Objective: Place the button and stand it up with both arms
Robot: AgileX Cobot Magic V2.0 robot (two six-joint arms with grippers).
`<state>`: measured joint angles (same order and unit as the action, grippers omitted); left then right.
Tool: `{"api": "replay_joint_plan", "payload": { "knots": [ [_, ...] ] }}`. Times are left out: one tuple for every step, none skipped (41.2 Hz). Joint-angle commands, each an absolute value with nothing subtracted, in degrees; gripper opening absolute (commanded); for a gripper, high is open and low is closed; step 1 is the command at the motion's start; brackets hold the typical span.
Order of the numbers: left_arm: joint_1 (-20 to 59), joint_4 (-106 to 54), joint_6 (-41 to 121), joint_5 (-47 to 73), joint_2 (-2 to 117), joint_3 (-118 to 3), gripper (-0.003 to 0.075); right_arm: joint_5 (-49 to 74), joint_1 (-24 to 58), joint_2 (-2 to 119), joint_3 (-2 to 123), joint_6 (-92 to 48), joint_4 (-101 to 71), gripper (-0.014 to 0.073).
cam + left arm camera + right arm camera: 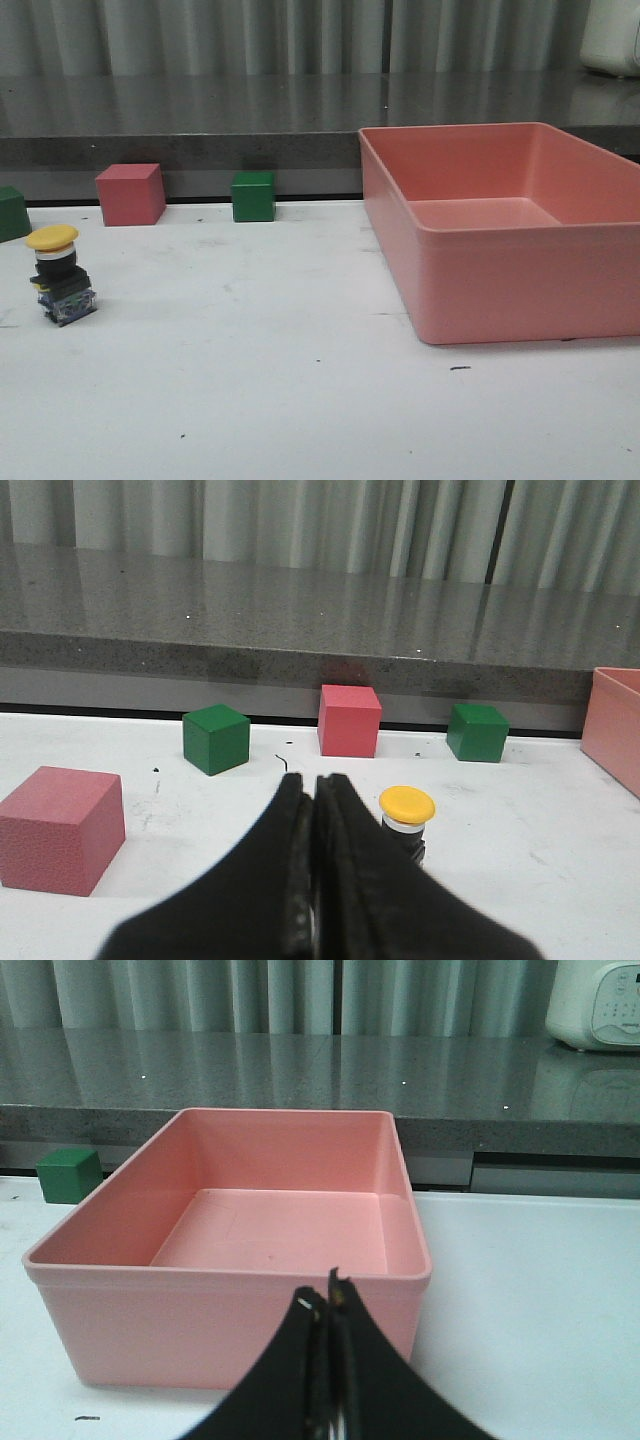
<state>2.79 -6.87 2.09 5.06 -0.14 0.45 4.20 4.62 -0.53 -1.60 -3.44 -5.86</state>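
In the front view the push-button switch [62, 275] stands upright on the white table [300, 400] at about nine o'clock of the frame, yellow mushroom cap on top, black collar below it, bluish contact block touching the tabletop. Neither arm appears in this view. At about three o'clock sits the pink bin [500, 235], open-topped. Along the table's far edge, near eleven o'clock, a pink cube [130, 194] and a green cube [253, 196] stand apart from each other, and the corner of another green cube [12, 213] is cut by the frame at ten o'clock.

The left wrist view adds what the front view lacks: a second pink cube [60, 828] on the near side, and the left gripper [313, 785], its two black fingers pressed together with nothing between them. The switch's yellow cap shows just beside the fingertips, its body partly hidden behind them; whether they touch it I cannot tell.

The right wrist view shows the right gripper [327, 1295] likewise closed and holding nothing, just in front of the bin's near wall, and a white appliance [595, 1005] on the grey counter [300, 1070] behind; its markings are too small to read.
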Motion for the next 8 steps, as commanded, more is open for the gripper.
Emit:
{"api": "replay_joint_plan", "payload": {
  "knots": [
    [3.1, -7.0, 1.7, 0.5, -1.5, 1.3, -0.0020, -0.4, 4.2, -1.6, -1.4, -3.9, -6.0, -0.0068],
    [3.1, -7.0, 1.7, 0.5, -1.5, 1.3, -0.0020, -0.4, 4.2, -1.6, -1.4, -3.9, -6.0, -0.0068],
    [3.1, -7.0, 1.7, 0.5, -1.5, 1.3, -0.0020, -0.4, 4.2, -1.6, -1.4, -3.9, -6.0, -0.0068],
    [3.1, -7.0, 1.7, 0.5, -1.5, 1.3, -0.0020, -0.4, 4.2, -1.6, -1.4, -3.9, -6.0, -0.0068],
    [3.1, -7.0, 1.7, 0.5, -1.5, 1.3, -0.0020, -0.4, 4.2, -1.6, -1.4, -3.9, -6.0, -0.0068],
    [3.1, -7.0, 1.7, 0.5, -1.5, 1.3, -0.0020, -0.4, 4.2, -1.6, -1.4, -3.9, -6.0, -0.0068],
    [3.1, -7.0, 1.7, 0.5, -1.5, 1.3, -0.0020, -0.4, 4.2, -1.6, -1.4, -3.9, -6.0, -0.0068],
    [3.1, -7.0, 1.7, 0.5, -1.5, 1.3, -0.0020, -0.4, 4.2, -1.6, -1.4, -3.9, -6.0, -0.0068]
  ]
}}
